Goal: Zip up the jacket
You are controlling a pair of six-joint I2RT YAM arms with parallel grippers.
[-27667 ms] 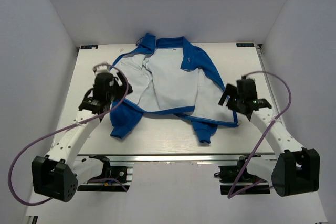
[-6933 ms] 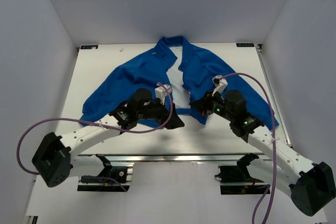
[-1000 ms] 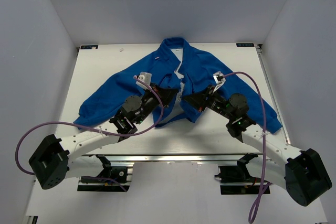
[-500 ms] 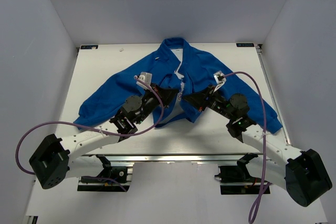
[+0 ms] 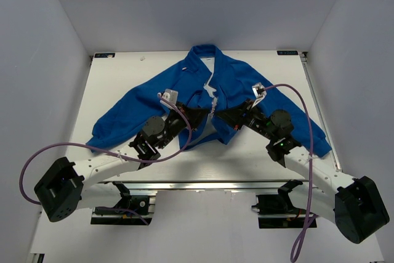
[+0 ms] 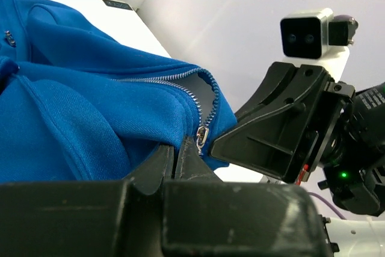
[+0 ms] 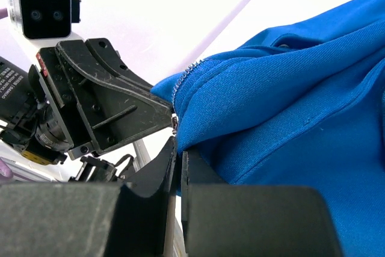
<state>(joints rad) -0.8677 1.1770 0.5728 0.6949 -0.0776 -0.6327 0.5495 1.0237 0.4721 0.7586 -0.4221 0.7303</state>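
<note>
The bright-blue jacket (image 5: pixel 246 81) lies collar-up on the white table, sleeves spread to both sides. Its pale zipper (image 5: pixel 212 90) runs down the front. My left gripper (image 5: pixel 208 111) and right gripper (image 5: pixel 220 115) meet tip to tip at the lower front, raised off the table. In the left wrist view the left gripper (image 6: pixel 182 145) is shut on the jacket (image 6: pixel 90 100) edge, right beside the metal zipper slider (image 6: pixel 203 135). The right gripper (image 7: pixel 179 148) is shut on the opposite blue jacket (image 7: pixel 289 88) edge, with zipper teeth (image 7: pixel 186 73) just above.
The table (image 5: pixel 123 66) is boxed in by white walls at the back and both sides. Purple cables loop from each arm, the right one (image 5: pixel 295 93) arching over the jacket's right sleeve. Small dark labels (image 5: pixel 103 55) mark the far corners.
The left gripper has moved a long way towards the right gripper, drawing the two front edges closer together. Both grips have held.
</note>
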